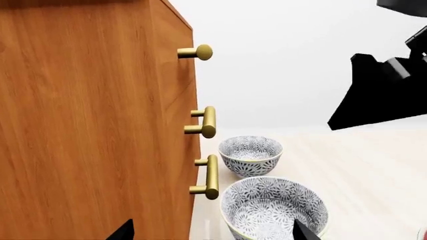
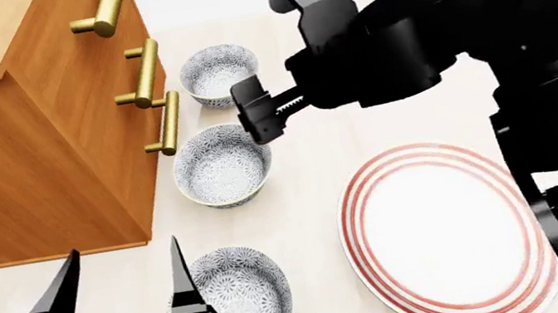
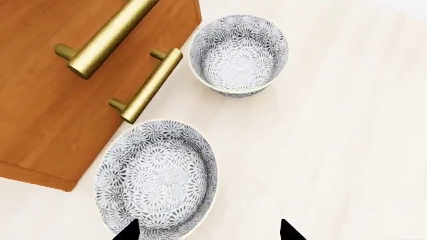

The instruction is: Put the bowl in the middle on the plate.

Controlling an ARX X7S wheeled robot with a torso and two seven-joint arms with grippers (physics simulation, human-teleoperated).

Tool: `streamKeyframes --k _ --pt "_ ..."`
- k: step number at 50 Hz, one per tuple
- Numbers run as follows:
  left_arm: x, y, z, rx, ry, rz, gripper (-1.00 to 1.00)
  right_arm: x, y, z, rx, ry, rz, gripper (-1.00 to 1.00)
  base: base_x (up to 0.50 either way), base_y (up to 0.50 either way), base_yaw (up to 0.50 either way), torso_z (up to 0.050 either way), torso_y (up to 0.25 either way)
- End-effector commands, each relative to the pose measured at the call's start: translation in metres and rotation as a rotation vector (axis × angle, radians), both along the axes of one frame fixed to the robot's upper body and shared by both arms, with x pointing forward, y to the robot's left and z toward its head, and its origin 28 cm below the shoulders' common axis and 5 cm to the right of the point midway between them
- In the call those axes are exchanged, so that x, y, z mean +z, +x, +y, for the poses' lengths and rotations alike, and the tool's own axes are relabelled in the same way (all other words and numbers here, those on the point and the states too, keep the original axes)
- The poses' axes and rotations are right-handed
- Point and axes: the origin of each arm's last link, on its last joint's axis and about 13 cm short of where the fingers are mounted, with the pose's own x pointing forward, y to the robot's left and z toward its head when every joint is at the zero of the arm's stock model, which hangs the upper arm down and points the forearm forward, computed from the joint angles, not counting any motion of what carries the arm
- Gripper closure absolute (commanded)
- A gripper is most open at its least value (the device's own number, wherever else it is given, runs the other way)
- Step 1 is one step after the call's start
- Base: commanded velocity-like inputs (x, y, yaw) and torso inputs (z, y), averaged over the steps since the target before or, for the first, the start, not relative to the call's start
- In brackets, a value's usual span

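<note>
With its jaws apart above the small round speckled white ceramic middle bowl (image 2: 221, 166), the right gripper (image 3: 208, 231) should descend to straddle the rim at the bowl's 1 o'clock, clear of the wooden cabinet (image 2: 18, 139), while the left gripper (image 2: 121, 287), jaws also apart, idles.

Head view: we see the near bowl (image 2: 238, 306) partly hidden behind the left gripper (image 2: 123, 294) and cut by the bottom edge. The plate (image 2: 443, 235) loses its right rim behind the right arm (image 2: 536, 82). The right gripper (image 2: 263, 113) overlaps the rim of the middle bowl (image 2: 220, 166); contact cannot be told. The cabinet (image 2: 16, 122) is cropped at left and top.

Right wrist view: only two dark fingertips (image 3: 288, 231) show; the middle bowl runs off the bottom edge.
</note>
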Motion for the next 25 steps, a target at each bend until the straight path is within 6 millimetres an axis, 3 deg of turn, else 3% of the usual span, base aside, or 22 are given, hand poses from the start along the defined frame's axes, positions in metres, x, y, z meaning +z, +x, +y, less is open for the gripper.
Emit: streamKeyframes --k 1,13,25 --pt "-0.001 0.001 0.0 0.0 0.003 0.007 -1.0 -0.004 0.017 0.011 -0.015 -0.054 0.049 -1.0 0.0 0.0 0.0 0.0 0.0" --pt "-0.001 0.001 0.0 -0.001 0.003 0.009 -1.0 -0.018 0.032 0.025 -0.029 -0.049 0.076 -1.0 0.0 0.0 0.0 0.0 0.0" --pt "-0.003 0.002 0.002 0.0 0.004 0.015 -1.0 -0.033 0.032 0.038 -0.017 -0.05 0.09 -1.0 0.0 0.0 0.0 0.0 0.0"
